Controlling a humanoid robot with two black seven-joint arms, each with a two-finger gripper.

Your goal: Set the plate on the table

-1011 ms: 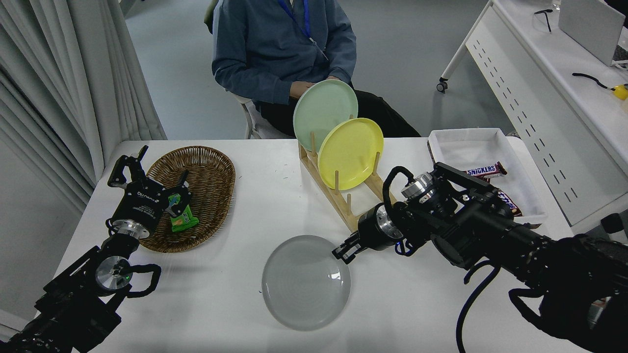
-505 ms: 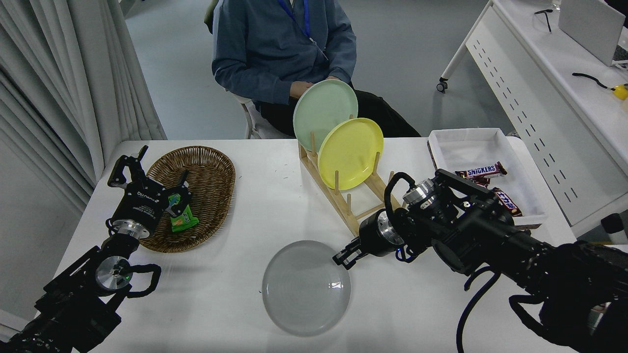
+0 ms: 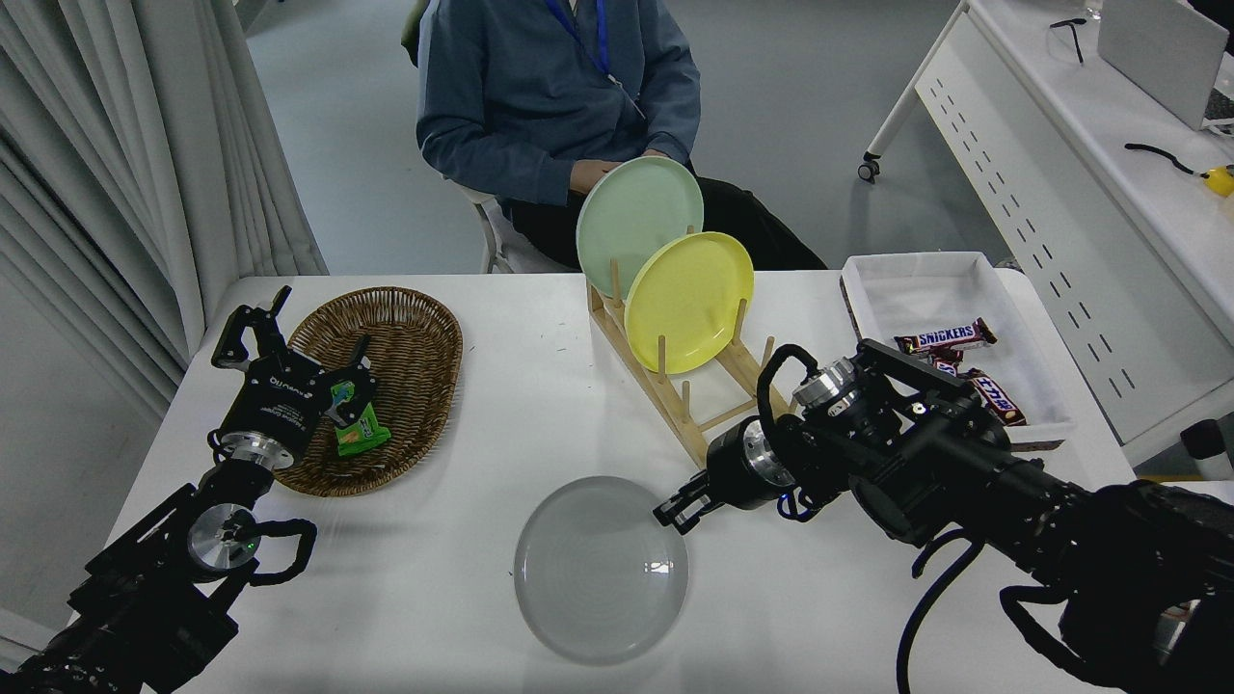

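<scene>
Two plates remain in the rack (image 3: 694, 395), pale green (image 3: 636, 217) behind yellow (image 3: 688, 299), while the grey plate (image 3: 600, 569) now lies on the table (image 3: 540, 386), just in front of the rack's near end. Over the last second the plate has sunk lower and slid a little nearer the table's front edge; a second ago it looked slightly tipped, now it appears flat, though I cannot be sure the rim by the gripper is fully down. The right gripper (image 3: 672, 508) sits at the plate's right rim, nearest the rack; its jaws look nearly closed on that rim, but whether they still pinch the plate or have let go cannot be told from this view. The right arm has moved only slightly, along with the plate

To my eye the placing is all but done: what is left is to free the rim and lift clear without dragging the plate. A smooth plate would slide easily if nudged

Left of the rack, the left gripper (image 3: 307, 371) is parked over the wicker basket (image 3: 410, 318), jaws spread, with a green packet (image 3: 359, 424) beside one jaw; it has not moved. Behind the rack a person (image 3: 540, 106) sits
</scene>
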